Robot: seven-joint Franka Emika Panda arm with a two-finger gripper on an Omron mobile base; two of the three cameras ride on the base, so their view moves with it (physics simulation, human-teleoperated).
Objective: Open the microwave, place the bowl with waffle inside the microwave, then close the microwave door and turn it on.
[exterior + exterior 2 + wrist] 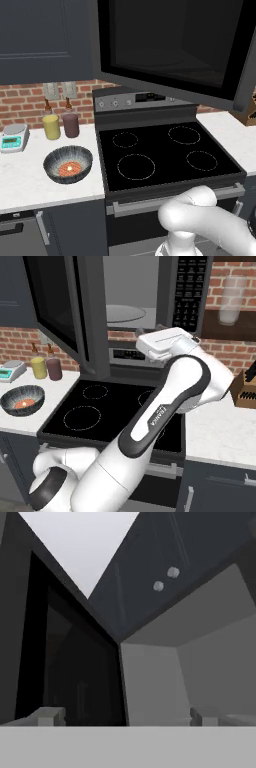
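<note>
Hand view: parted, empty fingers (50,716) just below open microwave door (75,677).

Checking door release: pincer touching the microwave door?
Cannot tell. Hand view shows fingertips near the microwave door, contact hidden; right base view hides the fingertips behind the hand.

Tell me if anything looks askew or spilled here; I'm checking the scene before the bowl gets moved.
Nothing stands out. The microwave door is swung wide open, as the task needs. The bowl sits upright on the counter left of the stove, with the waffle inside. Two bottles stand upright, nothing spilled.
</note>
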